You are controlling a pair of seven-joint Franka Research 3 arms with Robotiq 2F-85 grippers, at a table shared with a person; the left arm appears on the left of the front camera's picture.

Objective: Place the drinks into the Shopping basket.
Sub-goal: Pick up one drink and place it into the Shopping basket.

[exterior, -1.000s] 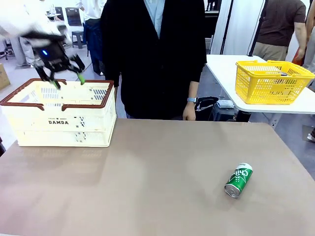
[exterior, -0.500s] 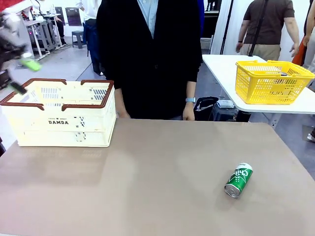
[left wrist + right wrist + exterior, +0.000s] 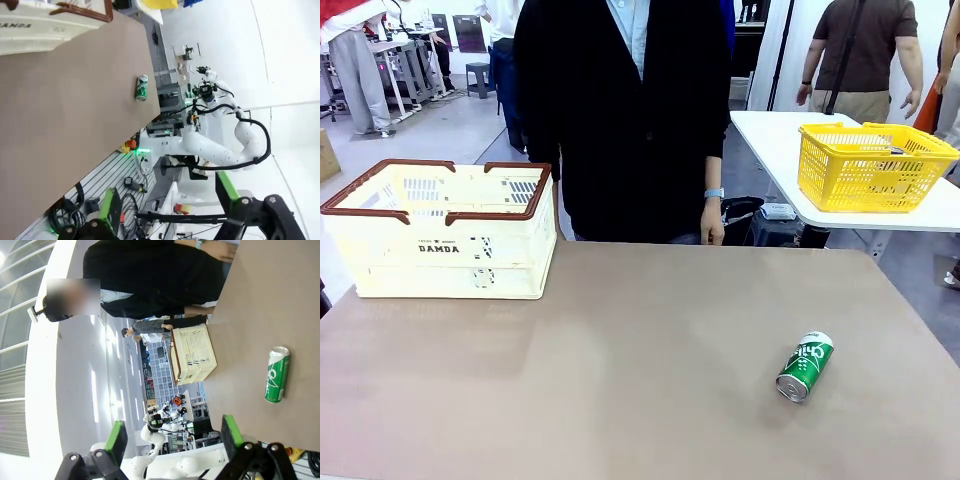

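A green drink can point(image 3: 805, 366) with white lettering lies on its side at the right front of the brown table point(image 3: 640, 360). The cream Shopping basket point(image 3: 445, 245) with a brown rim stands at the table's back left; what it holds is hidden from the front. In the left wrist view my left gripper point(image 3: 167, 200) is open and holds nothing, far off the table, with the can point(image 3: 142, 87) and basket point(image 3: 45, 25) in the distance. My right gripper point(image 3: 172, 437) is open too and holds nothing, well away from the can point(image 3: 276, 374) and the basket point(image 3: 192, 355).
A person in a dark jacket point(image 3: 630, 110) stands at the table's far edge, hands down by the sides. A yellow mesh basket point(image 3: 873, 165) sits on a separate white table at the back right. My right arm point(image 3: 215, 150) shows folded back beside the table.
My left gripper, open above the Shopping basket a second ago, has swung off to the left and out of the front view. The green can has not moved.
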